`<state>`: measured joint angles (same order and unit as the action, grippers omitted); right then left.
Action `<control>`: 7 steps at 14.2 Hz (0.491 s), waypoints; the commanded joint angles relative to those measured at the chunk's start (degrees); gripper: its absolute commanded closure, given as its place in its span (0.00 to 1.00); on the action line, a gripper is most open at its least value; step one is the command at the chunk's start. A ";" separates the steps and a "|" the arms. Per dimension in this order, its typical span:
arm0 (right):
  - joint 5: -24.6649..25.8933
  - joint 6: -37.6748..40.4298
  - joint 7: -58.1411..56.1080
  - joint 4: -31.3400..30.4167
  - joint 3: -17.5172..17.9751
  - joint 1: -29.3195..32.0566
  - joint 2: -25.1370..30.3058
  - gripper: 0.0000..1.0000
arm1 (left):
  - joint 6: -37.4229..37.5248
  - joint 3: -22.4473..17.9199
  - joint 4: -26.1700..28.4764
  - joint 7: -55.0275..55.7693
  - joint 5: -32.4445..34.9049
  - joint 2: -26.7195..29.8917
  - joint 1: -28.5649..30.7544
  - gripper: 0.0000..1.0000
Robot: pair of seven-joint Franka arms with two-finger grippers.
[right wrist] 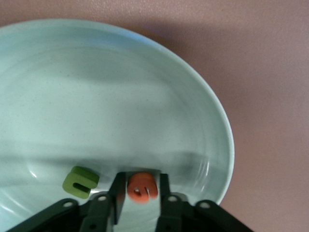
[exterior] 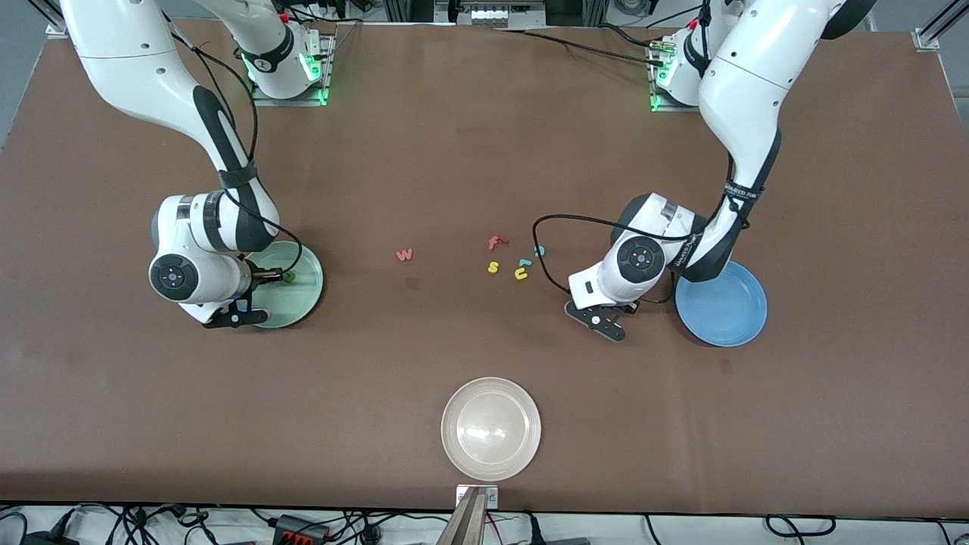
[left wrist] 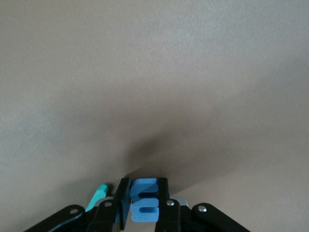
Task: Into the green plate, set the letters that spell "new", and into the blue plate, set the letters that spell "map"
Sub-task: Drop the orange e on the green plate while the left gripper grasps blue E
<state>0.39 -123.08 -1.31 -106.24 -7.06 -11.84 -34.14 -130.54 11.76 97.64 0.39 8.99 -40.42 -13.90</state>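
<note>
My right gripper (exterior: 266,277) hangs low over the green plate (exterior: 300,300). In the right wrist view its fingers (right wrist: 117,191) stand slightly parted around the orange "e" (right wrist: 142,187), with a sliver of plate (right wrist: 120,96) showing beside the letter. The green "n" (right wrist: 79,181) lies in the plate next to it. My left gripper (left wrist: 144,187) is shut on the blue "m" (left wrist: 145,203), just above bare table between the loose letters and the blue plate (exterior: 730,314). The red-pink "w" (exterior: 404,255) lies alone on the table. Two teal letters (exterior: 539,250) (exterior: 524,263) lie in the cluster; which is the "p" I cannot tell.
A red "f" (exterior: 496,242), a yellow "s" (exterior: 493,266) and a yellow "u" (exterior: 521,274) lie mid-table with the teal letters. A cream-white plate (exterior: 491,428) stands near the front edge. A black cable (exterior: 553,223) loops from the left arm's wrist over the table.
</note>
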 commanded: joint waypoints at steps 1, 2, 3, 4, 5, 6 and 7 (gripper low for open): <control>0.31 0.90 -0.10 1.39 0.47 0.50 0.48 0.00 | 6.42 -0.33 -0.24 -0.83 0.50 5.51 0.80 0.89; 0.14 1.52 -0.10 1.74 0.47 0.68 1.00 0.00 | 9.23 -0.68 -2.26 -1.00 0.50 7.01 1.59 0.89; 0.13 1.96 -0.10 1.83 0.47 0.68 2.05 0.00 | 14.13 -0.60 -5.32 -1.00 0.41 8.24 3.60 0.89; 0.22 2.48 -0.10 2.00 0.47 0.42 3.28 0.00 | 18.61 -0.59 -8.48 -1.44 0.50 8.51 5.10 0.89; 0.22 3.88 0.07 2.01 0.64 -0.02 4.51 0.00 | 23.01 -0.59 -11.04 -1.62 0.59 8.52 6.86 0.88; 0.22 4.85 0.07 2.09 0.99 -0.55 5.48 0.00 | 24.88 -0.68 -11.50 -1.79 1.02 8.43 8.53 0.87; 0.22 5.21 -0.53 2.09 1.17 -2.03 6.10 0.00 | 24.81 -0.86 -11.24 -1.88 3.03 7.73 10.20 0.87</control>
<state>0.39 -119.77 -1.33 -103.42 -6.66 -12.21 -30.89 -107.60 10.73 87.51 -0.54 9.45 -31.05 -6.67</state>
